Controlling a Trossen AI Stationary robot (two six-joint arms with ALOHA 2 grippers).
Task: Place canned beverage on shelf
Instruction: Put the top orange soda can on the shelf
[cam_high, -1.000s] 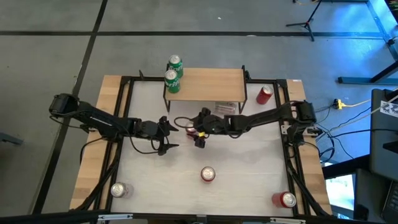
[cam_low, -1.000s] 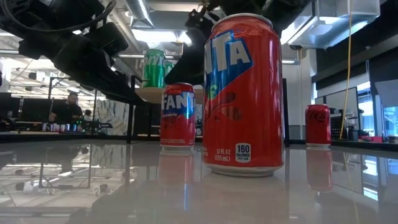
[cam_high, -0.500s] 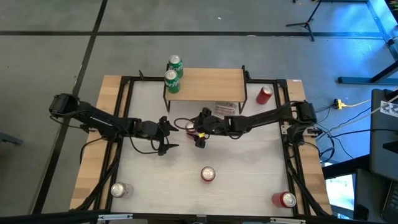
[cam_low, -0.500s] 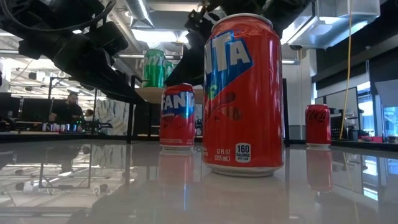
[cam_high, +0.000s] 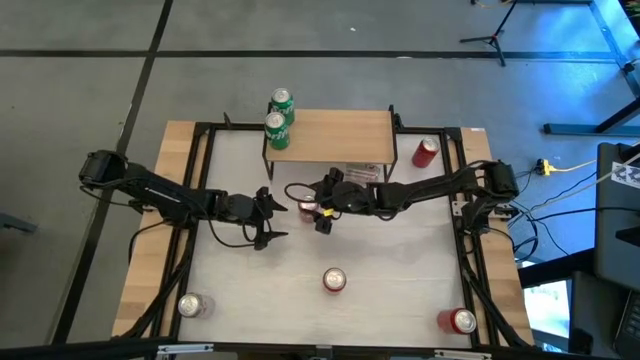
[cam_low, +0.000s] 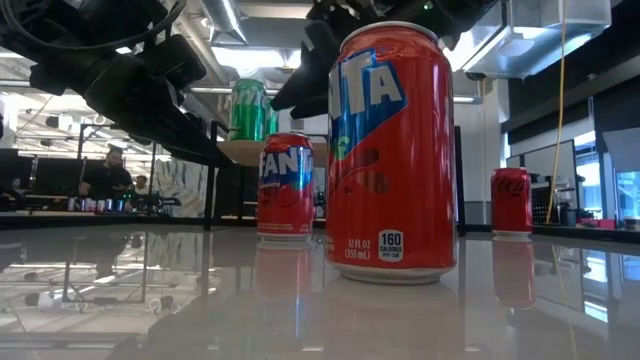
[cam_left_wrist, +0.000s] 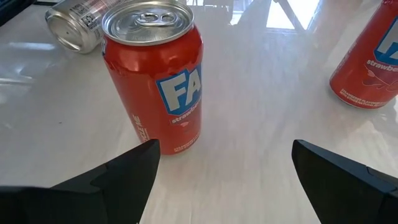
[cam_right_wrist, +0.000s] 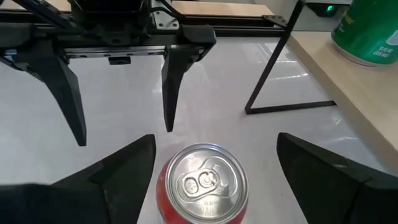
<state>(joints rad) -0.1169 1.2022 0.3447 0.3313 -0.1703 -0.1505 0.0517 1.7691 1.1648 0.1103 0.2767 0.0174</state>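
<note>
The right end effector (cam_right_wrist: 208, 152) is wide open above the red can (cam_right_wrist: 203, 185), between its fingers. The shelf (cam_high: 335, 137) is just beyond. If it closes off-centre, the can may tip. The left end effector (cam_high: 268, 218) waits open nearby.

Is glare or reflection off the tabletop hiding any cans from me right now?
No can is hidden. Low view: the glossy table mirrors the near Fanta can. Left wrist view: window glare whitens the table beyond the strawberry can. Right wrist view: only a soft sheen around the can top. High view: even light.
</note>
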